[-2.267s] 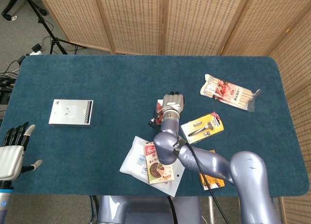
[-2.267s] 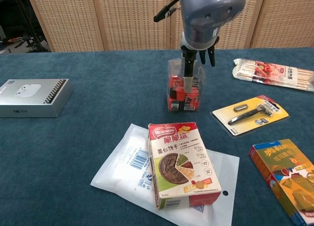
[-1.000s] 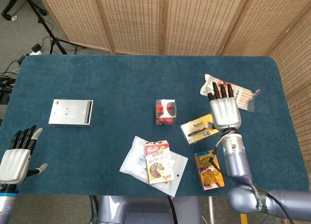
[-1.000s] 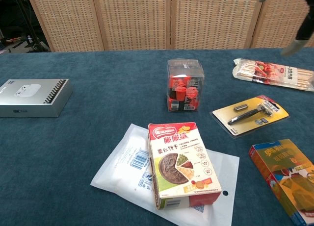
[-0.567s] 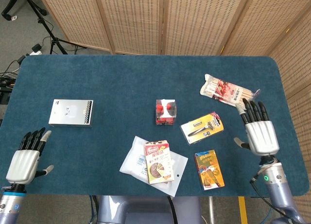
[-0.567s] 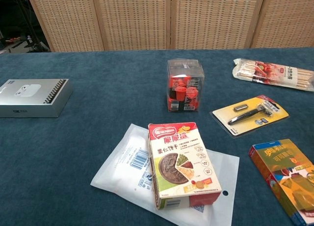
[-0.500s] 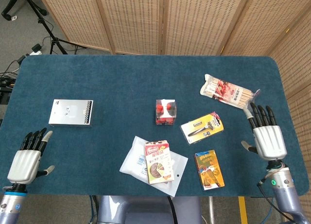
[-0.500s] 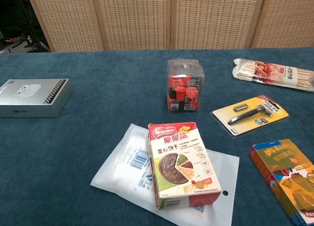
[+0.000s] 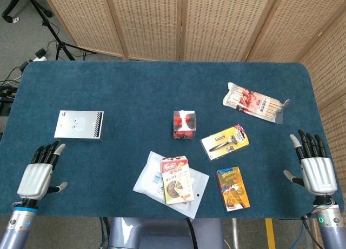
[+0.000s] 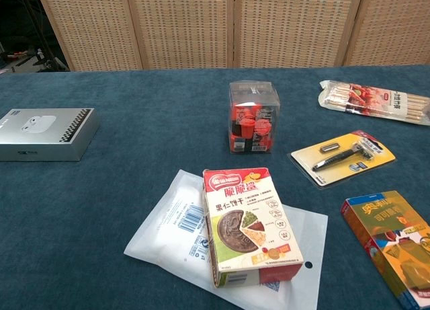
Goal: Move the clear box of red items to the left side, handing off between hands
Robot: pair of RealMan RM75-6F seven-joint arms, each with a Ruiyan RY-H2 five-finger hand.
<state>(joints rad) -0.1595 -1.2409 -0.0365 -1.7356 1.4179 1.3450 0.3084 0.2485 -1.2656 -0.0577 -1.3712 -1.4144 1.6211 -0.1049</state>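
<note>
1. Fingers of both hands are spread and hold nothing: the left hand (image 9: 36, 176) hangs at the near left edge of the worktop (image 9: 135, 92), the right hand (image 9: 315, 170) at the near right edge.
2. Mid-worktop, the clear box (image 9: 184, 123) stands upright, well apart from both hands, with a razor card (image 9: 225, 141) just to its right.
3. No grasp is begun; the handoff lies ahead.
4. Next, I judge, the right hand must reach in and close around the box.

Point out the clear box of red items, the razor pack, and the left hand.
clear box of red items (image 10: 254, 117), chest view, front face over the red items
razor pack (image 10: 342, 158), chest view, centre of the yellow card
left hand (image 9: 35, 176), head view, back of the palm
</note>
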